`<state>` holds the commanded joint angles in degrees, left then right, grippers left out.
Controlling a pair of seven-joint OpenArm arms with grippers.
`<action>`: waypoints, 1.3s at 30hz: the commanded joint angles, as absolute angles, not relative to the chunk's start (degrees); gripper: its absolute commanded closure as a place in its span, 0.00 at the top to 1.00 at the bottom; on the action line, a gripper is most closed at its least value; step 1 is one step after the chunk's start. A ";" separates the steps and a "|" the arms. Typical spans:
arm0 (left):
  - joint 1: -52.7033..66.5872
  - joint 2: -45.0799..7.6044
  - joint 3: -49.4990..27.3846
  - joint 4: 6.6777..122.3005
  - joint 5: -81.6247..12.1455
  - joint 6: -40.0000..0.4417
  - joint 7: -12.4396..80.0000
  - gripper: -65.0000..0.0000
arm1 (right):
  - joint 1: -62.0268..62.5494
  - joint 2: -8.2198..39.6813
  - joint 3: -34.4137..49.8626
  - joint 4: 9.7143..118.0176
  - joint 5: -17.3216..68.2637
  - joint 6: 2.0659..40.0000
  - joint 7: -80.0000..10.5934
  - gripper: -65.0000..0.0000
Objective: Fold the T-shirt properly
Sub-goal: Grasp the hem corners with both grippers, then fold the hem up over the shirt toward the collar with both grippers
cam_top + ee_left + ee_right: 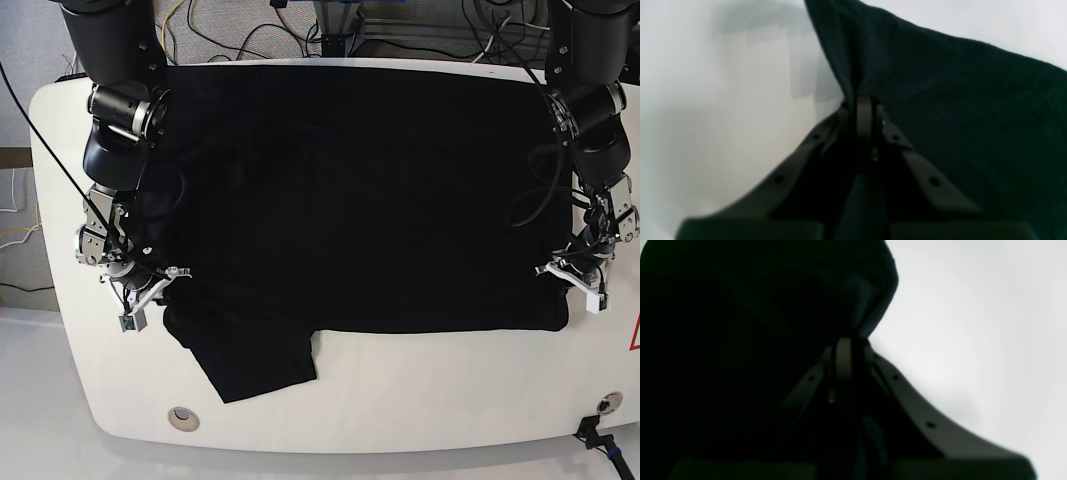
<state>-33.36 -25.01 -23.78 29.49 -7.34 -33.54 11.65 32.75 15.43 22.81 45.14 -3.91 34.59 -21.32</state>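
The black T-shirt lies spread plain side up over most of the white table; no print shows. One sleeve sticks out at the front left. My left gripper is at the shirt's left edge, shut on a pinch of black cloth, seen in the left wrist view. My right gripper is at the shirt's right edge, shut on a bunched fold of cloth, seen in the right wrist view.
Cables run along the far edge behind the table. A round hole sits near the front left corner and a dark connector at the front right. Bare white table shows along the front edge.
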 joint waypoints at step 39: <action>14.99 -26.86 -32.04 88.57 -23.60 -39.52 38.46 0.00 | -9.89 14.73 22.73 107.91 7.43 34.68 -61.23 0.00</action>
